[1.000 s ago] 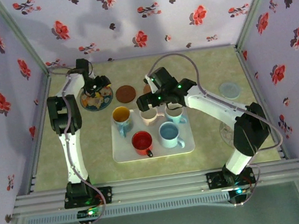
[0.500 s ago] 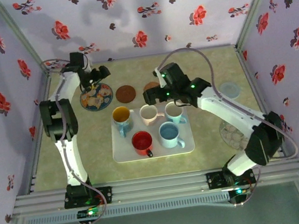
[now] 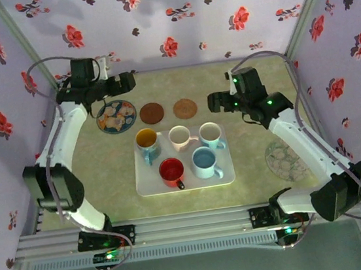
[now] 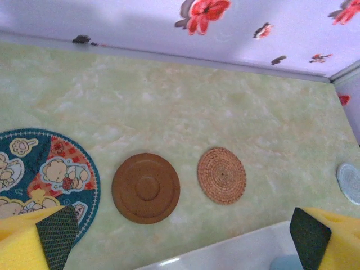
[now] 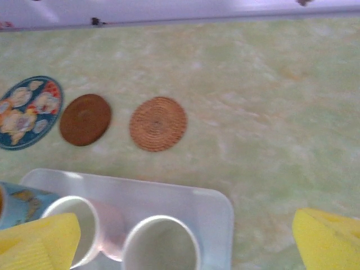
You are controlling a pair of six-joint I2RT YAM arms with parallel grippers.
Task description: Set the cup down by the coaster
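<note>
Your left gripper [image 3: 123, 83] and right gripper [image 3: 216, 101] both stand wide open and hold nothing. All the cups [image 3: 179, 137] sit on the tray [image 3: 228, 176], just near of the woven coaster [image 3: 184, 108]. Bring the right gripper straight down over one rim (the far-right cup [image 3: 210, 132] seems easiest), then close gently, keeping clear of its neighbours.

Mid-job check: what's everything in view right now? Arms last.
tray: one, white, table centre.
cups: five, on the tray; yellow-lined cup, pinkish cup, white cup behind; red cup, light blue cup in front.
coasters: three, rowed behind the tray; cartoon coaster, brown coaster, woven coaster, left to right.
mottled mat: one, pale, right of tray.
small disc: one, pale blue, far right.
left gripper: open, back left.
right gripper: open, behind tray's right corner.
</note>
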